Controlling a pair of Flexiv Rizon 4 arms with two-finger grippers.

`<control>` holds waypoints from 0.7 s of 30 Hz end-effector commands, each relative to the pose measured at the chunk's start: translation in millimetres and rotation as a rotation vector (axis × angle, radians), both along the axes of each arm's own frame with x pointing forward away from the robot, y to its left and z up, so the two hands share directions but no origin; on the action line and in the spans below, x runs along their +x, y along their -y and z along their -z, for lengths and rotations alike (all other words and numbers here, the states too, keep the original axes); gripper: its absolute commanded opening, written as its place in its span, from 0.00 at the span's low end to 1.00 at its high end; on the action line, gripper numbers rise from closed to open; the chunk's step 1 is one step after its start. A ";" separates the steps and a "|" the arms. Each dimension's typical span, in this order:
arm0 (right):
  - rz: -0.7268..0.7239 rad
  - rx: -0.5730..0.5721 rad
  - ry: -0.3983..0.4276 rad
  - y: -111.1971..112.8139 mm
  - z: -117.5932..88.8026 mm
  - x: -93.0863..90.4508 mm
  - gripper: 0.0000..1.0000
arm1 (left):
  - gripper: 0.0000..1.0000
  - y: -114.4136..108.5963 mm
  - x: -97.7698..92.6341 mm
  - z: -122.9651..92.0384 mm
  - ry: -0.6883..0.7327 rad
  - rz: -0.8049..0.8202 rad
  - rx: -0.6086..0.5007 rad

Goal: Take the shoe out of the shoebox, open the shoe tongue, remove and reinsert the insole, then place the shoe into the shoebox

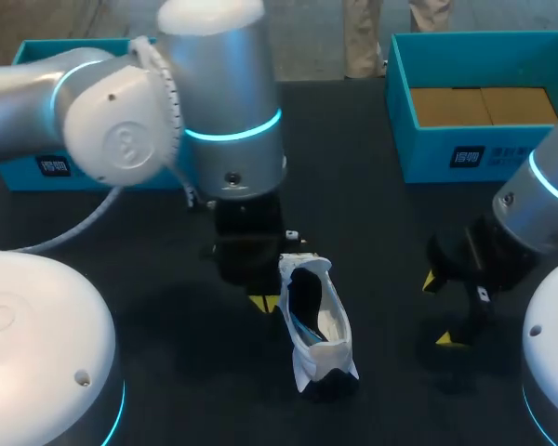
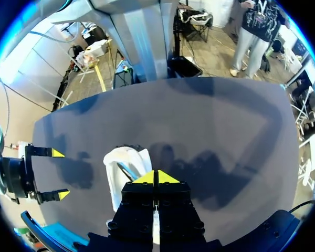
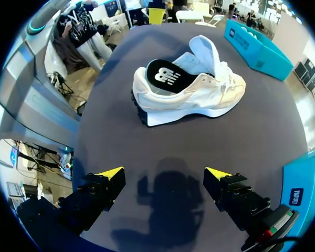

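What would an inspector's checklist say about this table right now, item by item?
Surface: dark matte table.
Job's things: white lace-up sneaker standing on its sole, tongue raised, black insole inside; teal cardboard shoebox at the far right corner; second teal box far left.
Clutter: nothing seen.
Pincers: left pincer shut, tips together, beside the sneaker; right pincer open, short of it.
Cables: white hose hanging under the left arm.
Surroundings: people beyond the table, gear around the room.
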State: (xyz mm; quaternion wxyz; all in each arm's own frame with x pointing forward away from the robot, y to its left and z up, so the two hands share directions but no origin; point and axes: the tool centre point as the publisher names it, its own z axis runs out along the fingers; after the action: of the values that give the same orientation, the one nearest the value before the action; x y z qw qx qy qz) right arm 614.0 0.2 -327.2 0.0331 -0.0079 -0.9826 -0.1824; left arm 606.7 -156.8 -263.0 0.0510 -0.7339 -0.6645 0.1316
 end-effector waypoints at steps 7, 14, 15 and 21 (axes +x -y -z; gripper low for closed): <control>-0.006 -0.002 0.002 0.9 -1.0 -0.8 1.00 | 0.00 23.3 9.9 17.1 0.037 0.096 0.159; -0.017 -0.039 0.001 8.5 -10.4 1.3 1.00 | 0.00 28.0 9.7 23.0 0.033 0.040 0.186; -0.019 -0.040 0.003 8.9 -12.0 1.0 1.00 | 0.00 27.8 8.9 24.9 0.025 0.027 0.186; -0.044 -0.031 0.004 15.9 -17.7 0.1 1.00 | 0.00 29.1 5.5 34.9 0.032 -0.043 0.149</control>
State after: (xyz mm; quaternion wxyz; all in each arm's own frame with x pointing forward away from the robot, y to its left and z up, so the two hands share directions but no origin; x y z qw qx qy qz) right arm 617.9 -9.3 -315.5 0.0369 0.0138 -0.9855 -0.1650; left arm 615.8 -184.7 -291.9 0.0974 -0.7167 -0.6874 0.0663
